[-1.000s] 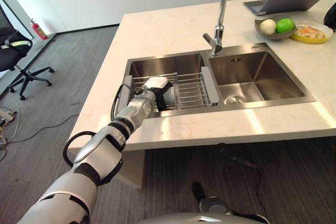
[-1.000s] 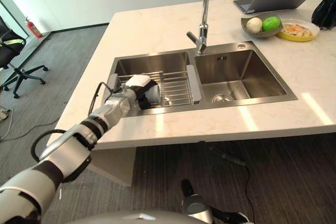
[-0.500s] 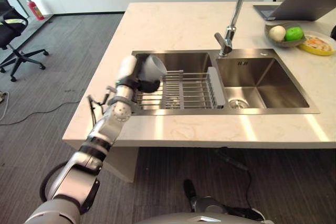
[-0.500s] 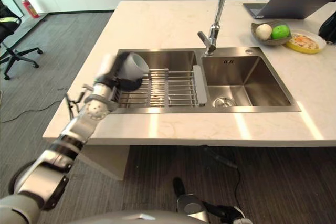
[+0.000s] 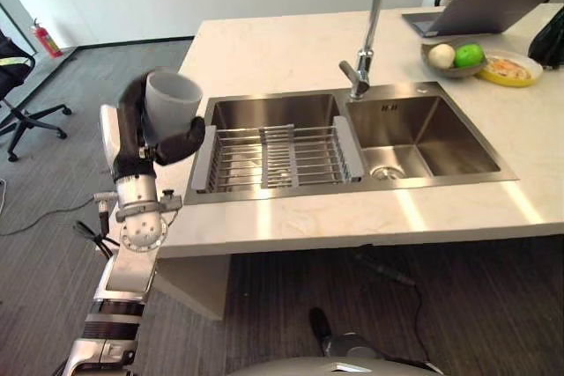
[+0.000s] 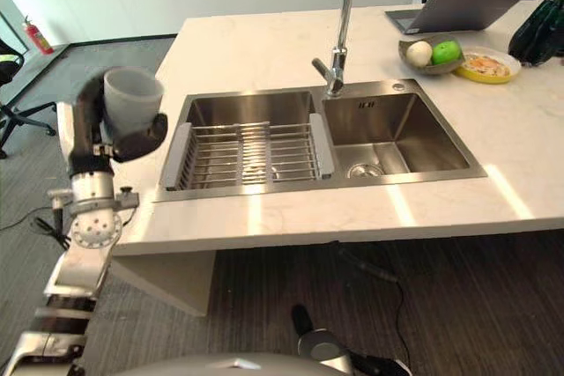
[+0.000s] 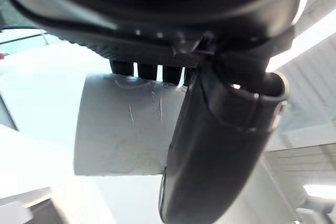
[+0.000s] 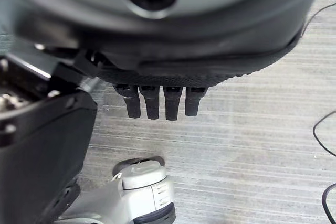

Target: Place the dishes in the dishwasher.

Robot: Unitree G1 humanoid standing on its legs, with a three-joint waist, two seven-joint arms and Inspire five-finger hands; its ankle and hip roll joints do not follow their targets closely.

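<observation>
Nearest the robot, at about 9 o'clock in the head views, the left hand (image 5: 141,134) is raised off the counter's left edge, well above the floor. Its fingers and thumb curl round a grey cup (image 5: 169,105), held upright with the mouth up. The wrist view confirms it: the thumb (image 7: 215,145) lies across the cup wall and the fingers (image 7: 147,69) wrap the far side. The right hand (image 8: 157,100) hangs low over the floor, fingers straight and relaxed, holding nothing.

Next out, near 12 o'clock, the counter (image 5: 291,217) carries a double sink (image 5: 423,134). A wire rack (image 5: 273,154) spans the left basin and looks bare. The tap (image 5: 363,59) stands behind the divider.

Farthest, at 1 to 2 o'clock, a bowl (image 5: 445,57) of fruit, a yellow plate (image 5: 511,68) and a laptop (image 5: 485,8) sit on the counter.

No dishwasher can be seen from here, so the cup is judged in mid-carry, with the placing not yet done.

Risks, as judged:
- The cup wall is smooth and tapered, so a loosening thumb or a sharp wrist turn could let it slide out, and the drop to the floor is long.
- A low swing back inward could knock the cup on the counter edge.
- Tilting could spill any water left inside; its contents cannot be seen.
</observation>
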